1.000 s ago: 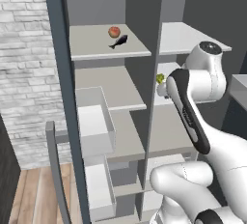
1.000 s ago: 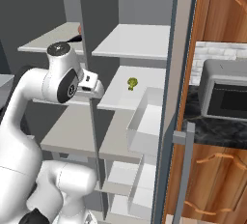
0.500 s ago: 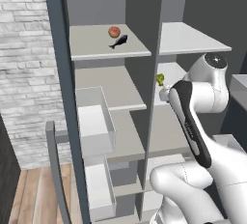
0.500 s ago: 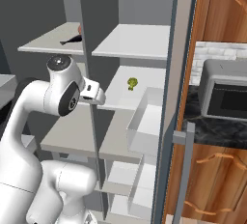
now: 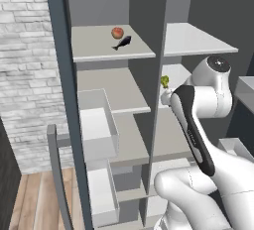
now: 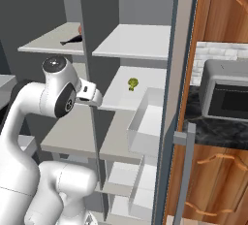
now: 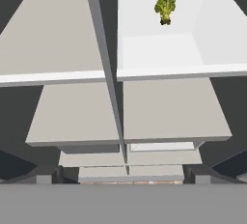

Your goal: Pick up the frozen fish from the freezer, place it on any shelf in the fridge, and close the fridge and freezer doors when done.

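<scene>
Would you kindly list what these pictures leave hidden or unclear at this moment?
- Frozen fish, right base view: the cabinet's upright divider covers the tip of it, and nearly all of the red fruit beside it.
- Gripper, left base view: tucked behind the arm's forearm, so its jaws are hidden.
- Both doors: cut off by picture edges.

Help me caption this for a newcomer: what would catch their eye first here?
The big white arm rising in front of the open slate-grey cabinet. Then the small dark frozen fish lying beside a red fruit on the top shelf of the narrower half, and a green leafy lump alone on a shelf in the wider half.
</scene>
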